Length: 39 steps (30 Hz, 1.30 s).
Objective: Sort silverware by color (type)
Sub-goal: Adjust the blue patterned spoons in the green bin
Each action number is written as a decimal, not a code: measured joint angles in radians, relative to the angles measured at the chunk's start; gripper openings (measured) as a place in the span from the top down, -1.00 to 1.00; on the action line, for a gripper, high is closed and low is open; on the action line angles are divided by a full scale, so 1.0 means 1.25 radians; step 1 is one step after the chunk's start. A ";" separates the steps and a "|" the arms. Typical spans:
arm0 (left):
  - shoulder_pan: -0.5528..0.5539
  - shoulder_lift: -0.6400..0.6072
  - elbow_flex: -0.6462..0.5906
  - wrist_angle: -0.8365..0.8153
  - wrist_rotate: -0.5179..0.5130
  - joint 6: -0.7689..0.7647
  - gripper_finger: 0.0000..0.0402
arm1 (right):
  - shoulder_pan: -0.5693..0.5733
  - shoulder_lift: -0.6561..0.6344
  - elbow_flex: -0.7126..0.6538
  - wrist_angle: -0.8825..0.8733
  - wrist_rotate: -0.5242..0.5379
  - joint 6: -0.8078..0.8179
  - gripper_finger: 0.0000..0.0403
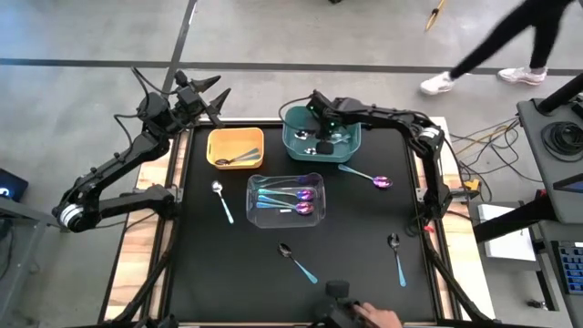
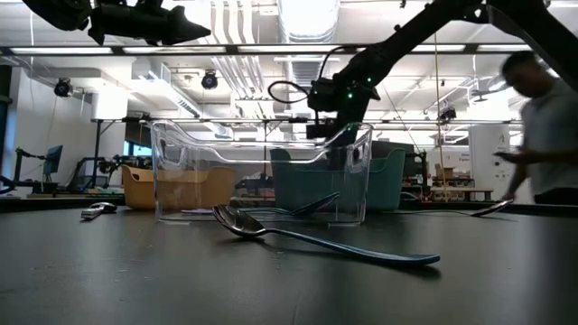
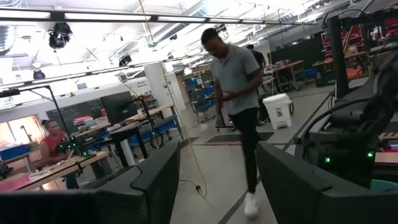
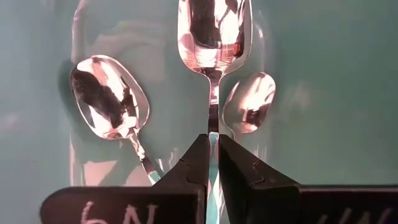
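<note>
Teal plastic bin at the tabletop's far edge sits under my right gripper, pinched on a shiny silver spoon for release; left gripper waits, half open, empty.

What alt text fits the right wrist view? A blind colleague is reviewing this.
The right pincer, shut on a silver spoon by its thin handle, holds it over the teal bin. Two more silver spoons lie on the bin floor.

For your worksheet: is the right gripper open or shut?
Shut: the right gripper pinches a silver spoon over the teal bin.
</note>
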 joint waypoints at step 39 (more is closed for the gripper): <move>0.000 0.002 0.000 -0.003 0.000 0.000 0.03 | -0.016 0.038 0.000 0.022 0.003 0.080 0.63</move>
